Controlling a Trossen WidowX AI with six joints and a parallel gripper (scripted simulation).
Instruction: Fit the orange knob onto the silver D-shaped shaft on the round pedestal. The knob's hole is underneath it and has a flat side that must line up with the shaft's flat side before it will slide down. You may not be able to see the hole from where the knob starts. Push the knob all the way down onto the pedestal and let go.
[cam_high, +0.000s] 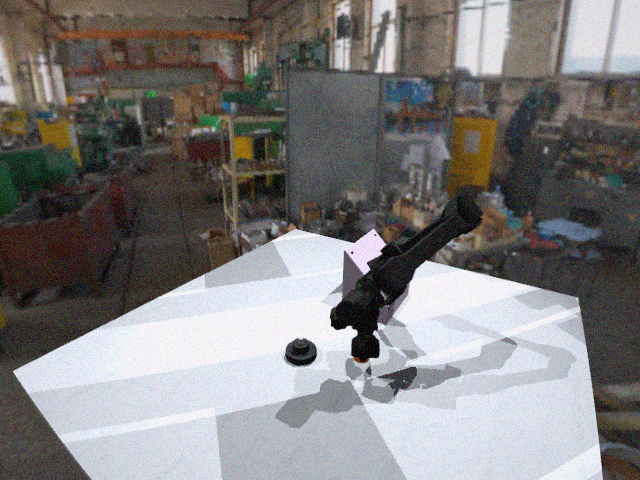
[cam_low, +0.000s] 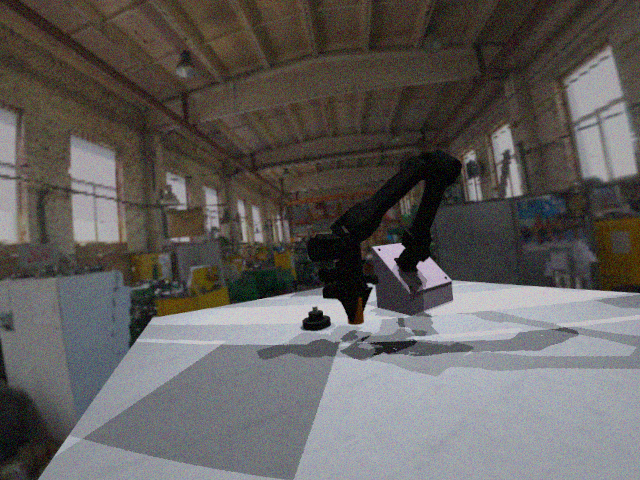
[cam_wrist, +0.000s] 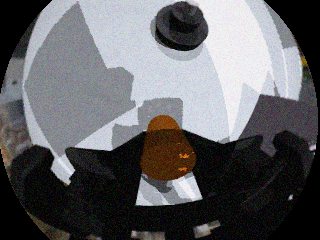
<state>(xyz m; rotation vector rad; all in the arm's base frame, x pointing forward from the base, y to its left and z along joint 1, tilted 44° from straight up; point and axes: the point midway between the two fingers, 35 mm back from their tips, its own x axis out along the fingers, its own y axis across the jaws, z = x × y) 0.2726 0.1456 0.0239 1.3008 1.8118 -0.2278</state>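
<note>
The orange knob (cam_high: 361, 359) (cam_low: 358, 312) (cam_wrist: 167, 155) is held between the fingers of my gripper (cam_high: 364, 356) (cam_low: 356, 314) (cam_wrist: 163, 133), which is shut on it. The gripper points down and the knob is low over the table, to the right of the pedestal in the top and exterior views. The dark round pedestal (cam_high: 300, 355) (cam_low: 315, 325) (cam_wrist: 182, 37) stands apart from the knob, at the top of the wrist view. The shaft (cam_low: 314, 309) sticks up from its middle, small and dim. The shaft's flat side and the knob's hole cannot be made out.
A pale pink, slope-topped block (cam_high: 368, 249) (cam_low: 395, 292) (cam_wrist: 280, 120) stands behind the gripper, with the arm's base on it. The white table (cam_high: 155, 361) (cam_low: 439, 423) carries grey patches and shadows of the arm.
</note>
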